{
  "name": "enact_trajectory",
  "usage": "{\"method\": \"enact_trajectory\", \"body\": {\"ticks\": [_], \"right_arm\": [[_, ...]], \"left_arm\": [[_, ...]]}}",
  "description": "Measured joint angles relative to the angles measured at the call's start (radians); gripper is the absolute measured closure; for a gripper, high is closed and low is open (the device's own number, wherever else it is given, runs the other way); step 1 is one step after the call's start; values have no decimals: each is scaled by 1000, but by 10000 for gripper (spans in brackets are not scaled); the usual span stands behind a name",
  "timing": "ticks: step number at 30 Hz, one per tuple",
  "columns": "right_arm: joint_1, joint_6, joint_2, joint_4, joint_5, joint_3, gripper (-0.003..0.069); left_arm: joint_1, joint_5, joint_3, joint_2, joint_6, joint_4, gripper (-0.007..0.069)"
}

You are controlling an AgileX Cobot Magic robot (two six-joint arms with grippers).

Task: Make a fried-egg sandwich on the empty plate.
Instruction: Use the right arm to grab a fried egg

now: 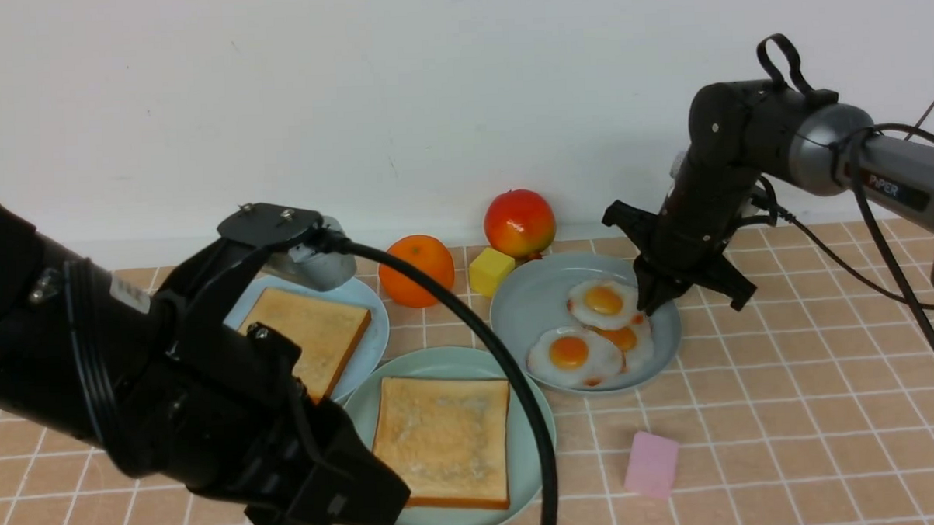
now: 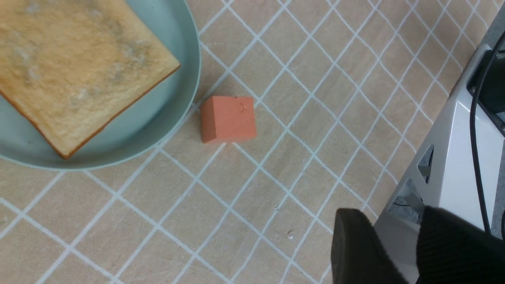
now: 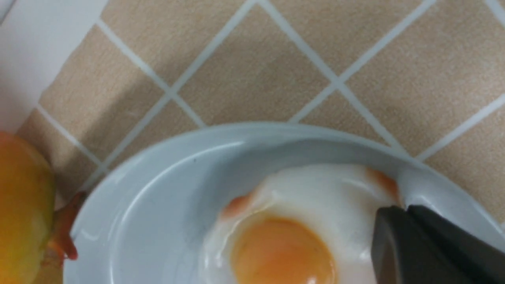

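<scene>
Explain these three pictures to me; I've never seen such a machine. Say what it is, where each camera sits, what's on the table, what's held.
It is a robot with two arms, each ending in a two-finger gripper. The wide picture looks forward from between the arms; the other two come from wrist cameras. On the table: a mint-green plate with one toast, a pale blue plate with a second toast, a grey-blue plate with three toy eggs, an orange, a red fruit, a yellow block and a pink block. The right gripper touches the rear egg's edge; whether it grips is unclear. The left gripper sits by the green plate, nothing seen in it.
</scene>
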Motion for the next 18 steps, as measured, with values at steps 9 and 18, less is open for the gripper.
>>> {"method": "enact_trajectory", "body": {"ticks": [9, 18], "right_arm": [[0, -169, -4, 34, -27, 0, 657], [0, -351, -45, 61, -89, 12, 662]], "left_arm": [[0, -2, 0, 0, 0, 0, 377], [0, -1, 0, 0, 0, 0, 377]]}}
